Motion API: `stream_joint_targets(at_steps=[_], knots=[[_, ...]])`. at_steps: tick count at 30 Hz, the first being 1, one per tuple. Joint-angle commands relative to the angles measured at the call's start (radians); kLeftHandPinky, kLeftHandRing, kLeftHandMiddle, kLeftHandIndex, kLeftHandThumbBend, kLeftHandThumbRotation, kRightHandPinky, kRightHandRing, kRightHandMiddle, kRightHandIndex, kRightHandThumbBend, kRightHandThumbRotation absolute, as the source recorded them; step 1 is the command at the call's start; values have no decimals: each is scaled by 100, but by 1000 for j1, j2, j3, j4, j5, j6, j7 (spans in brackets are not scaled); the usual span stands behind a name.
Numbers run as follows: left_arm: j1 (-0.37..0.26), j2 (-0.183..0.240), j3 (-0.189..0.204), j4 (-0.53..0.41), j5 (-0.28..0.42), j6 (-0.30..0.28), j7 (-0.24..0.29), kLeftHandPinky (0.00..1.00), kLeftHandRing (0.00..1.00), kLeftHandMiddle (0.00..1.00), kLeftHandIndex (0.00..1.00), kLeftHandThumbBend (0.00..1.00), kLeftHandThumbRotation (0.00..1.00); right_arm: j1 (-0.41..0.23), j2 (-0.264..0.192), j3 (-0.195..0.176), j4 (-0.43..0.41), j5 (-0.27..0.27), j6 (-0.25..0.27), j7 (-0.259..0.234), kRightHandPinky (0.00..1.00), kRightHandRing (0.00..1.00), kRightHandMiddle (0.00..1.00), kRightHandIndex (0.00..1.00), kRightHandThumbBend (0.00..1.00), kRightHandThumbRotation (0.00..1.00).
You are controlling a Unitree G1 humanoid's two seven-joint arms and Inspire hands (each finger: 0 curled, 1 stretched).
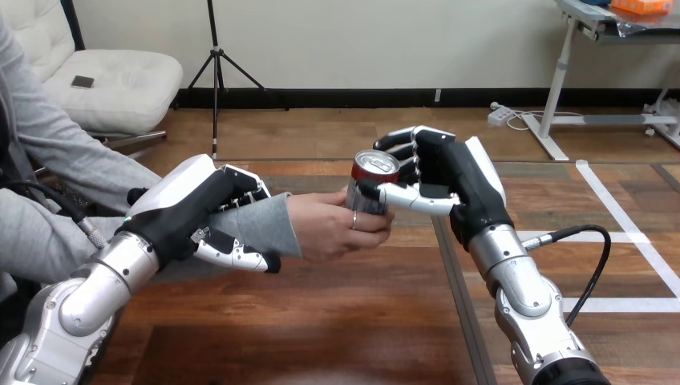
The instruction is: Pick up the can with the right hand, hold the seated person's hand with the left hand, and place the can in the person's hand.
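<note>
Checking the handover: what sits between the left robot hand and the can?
In the head view, the person's hand lies there: its sleeved wrist held by the left robot hand, its front touching the can that the right robot hand grips.

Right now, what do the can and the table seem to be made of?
The can looks like metal: shiny silver top, silver body with a glossy red band. The table looks like wood with a smooth, slightly glossy finish: brown grain shows, though it could be veneer.
</note>
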Motion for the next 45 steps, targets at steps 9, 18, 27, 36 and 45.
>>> stream_joint_targets(at_steps=[9,18,27,36,45], knots=[[-47,1,21,-57,-9,-2,10,26,31,38,48,74,0,-61,-25,8,-55,3,7,40,58,69,72,75,100,83],[-45,28,6,-77,56,15,16,36,42,47,51,74,12,-58,-32,2,-60,21,38,105,71,80,84,87,100,93],[-27,41,8,-119,106,46,9,50,56,59,60,78,34,-52,-27,-11,-60,45,41,138,79,88,89,93,100,98],[-11,47,11,-134,114,47,10,58,66,69,70,87,48,-46,-32,-12,-56,44,35,146,83,90,90,95,100,100],[6,44,16,-154,123,64,23,60,69,74,75,96,55,-40,-36,-15,-56,46,28,151,84,91,91,95,100,100]])
